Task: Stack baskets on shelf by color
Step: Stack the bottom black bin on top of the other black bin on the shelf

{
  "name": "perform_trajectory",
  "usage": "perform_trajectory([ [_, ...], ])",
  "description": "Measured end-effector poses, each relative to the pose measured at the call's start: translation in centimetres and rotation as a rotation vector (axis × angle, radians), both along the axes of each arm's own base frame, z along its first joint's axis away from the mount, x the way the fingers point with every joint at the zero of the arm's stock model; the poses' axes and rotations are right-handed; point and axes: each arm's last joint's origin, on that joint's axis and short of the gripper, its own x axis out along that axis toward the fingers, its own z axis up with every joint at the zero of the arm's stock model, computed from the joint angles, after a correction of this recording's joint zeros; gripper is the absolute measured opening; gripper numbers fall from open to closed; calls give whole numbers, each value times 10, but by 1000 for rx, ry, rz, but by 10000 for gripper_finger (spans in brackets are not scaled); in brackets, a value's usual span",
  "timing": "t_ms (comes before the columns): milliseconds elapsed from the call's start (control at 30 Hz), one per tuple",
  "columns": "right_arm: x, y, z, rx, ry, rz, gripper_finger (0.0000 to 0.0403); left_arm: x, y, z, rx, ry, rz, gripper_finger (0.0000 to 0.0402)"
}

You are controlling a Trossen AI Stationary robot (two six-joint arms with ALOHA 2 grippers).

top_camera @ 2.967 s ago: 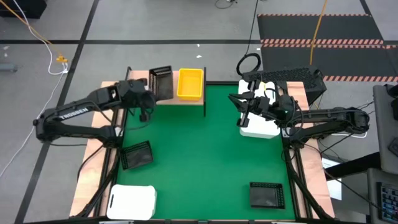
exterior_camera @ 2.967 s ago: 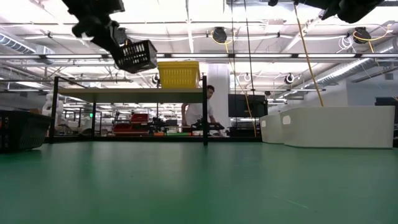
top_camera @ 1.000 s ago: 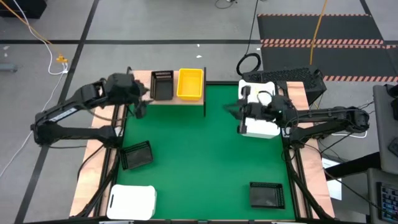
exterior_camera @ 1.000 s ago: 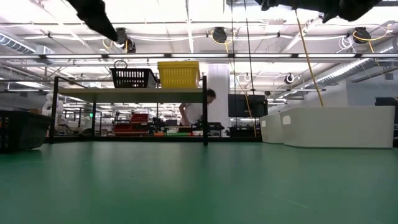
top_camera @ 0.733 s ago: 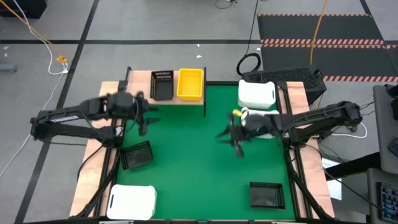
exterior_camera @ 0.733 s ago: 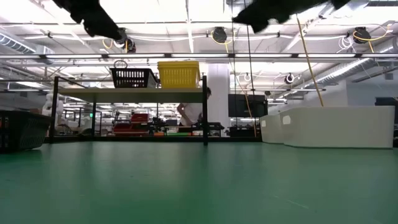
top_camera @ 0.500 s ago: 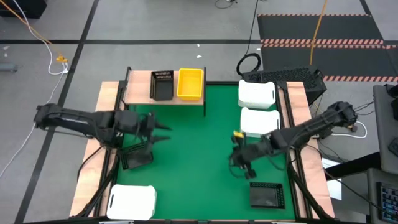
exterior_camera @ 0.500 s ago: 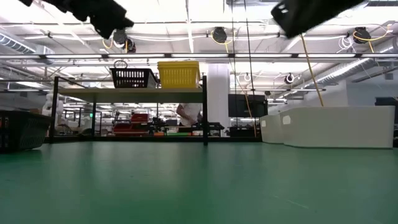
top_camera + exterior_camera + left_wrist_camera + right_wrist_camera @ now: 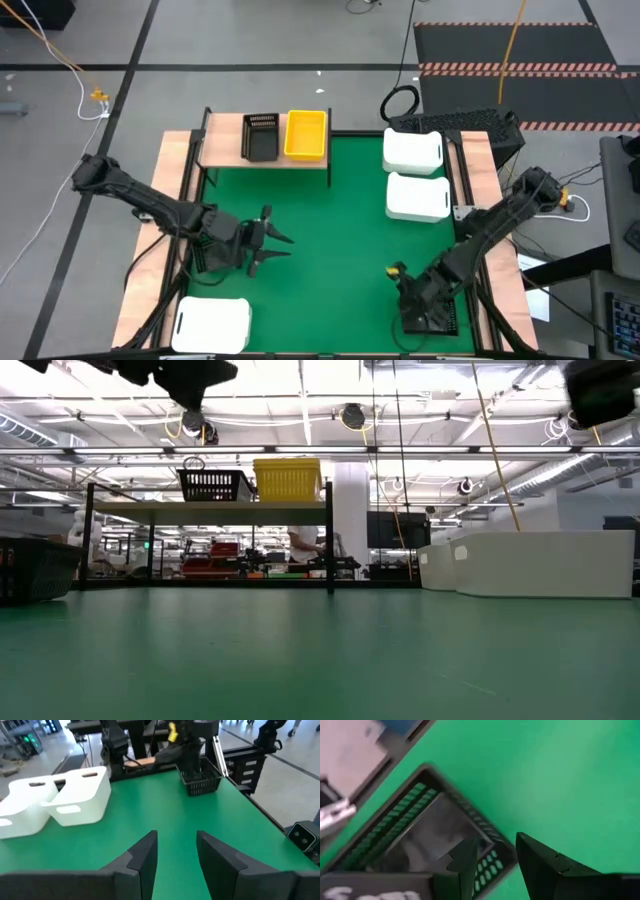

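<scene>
High view. Shelf [image 9: 225, 150] at the far edge of the green mat [image 9: 330, 230], carrying one black basket [image 9: 260, 136] and a yellow basket [image 9: 305, 134] side by side. Two white baskets [image 9: 415, 175] sit along the right edge of the mat, a third white basket [image 9: 210, 325] at the near left corner. Left gripper [image 9: 278, 246] hovers just beside a loose black basket [image 9: 215, 250] at the left edge; fingers spread, nothing between them. Right gripper [image 9: 405, 285] sits over the near-right black basket [image 9: 430, 312].

Low view. Shelf top [image 9: 205, 507] on thin legs; black basket [image 9: 213, 484] and yellow one [image 9: 288, 479] stand upright on it, touching or nearly so. White bins [image 9: 540, 563] far right. Both arms mostly above frame.

Left wrist view. Own fingers [image 9: 145, 857] stand apart, empty, over bare mat. Across the mat: two white bins [image 9: 55, 800] and the black basket [image 9: 202, 779] with the other arm above it.

Right wrist view. Fingers [image 9: 540, 862] parted, empty, directly above the black basket's slotted rim [image 9: 455, 827].

Handling judgement. Thin, perforated plastic: likely light, fairly stiff at the rim, walls may flex. Smooth plastic could slip, and one-wall grips let it tilt. Best hold: pinch one long wall at mid-length, one finger inside, one outside. The baskets probably nest, so lower them level.
</scene>
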Motion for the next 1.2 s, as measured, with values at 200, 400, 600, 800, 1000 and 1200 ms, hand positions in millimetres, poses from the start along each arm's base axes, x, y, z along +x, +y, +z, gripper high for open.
perform_trajectory([
  [200, 3, 12, -29, -125, 27, 192, 130, 5, -1, -7, -20, 24, 37, 138],
  [400, 10, 12, -34, -223, -73, 302, 130, 5, 0, -7, -6, 21, 65, 138],
  [600, 46, -12, -21, -517, -413, 85, 130, 5, 2, -7, 40, 11, 110, 138],
  [800, 91, -69, 0, -526, -608, -320, 130, 5, 3, -7, 20, 14, 133, 138],
  [1000, 55, -83, 21, -382, -396, -35, 130, 4, 3, -11, 32, 58, 135, 138],
  [1200, 8, -56, 35, -111, -219, 147, 130, 4, 3, -11, 34, 61, 138, 138],
])
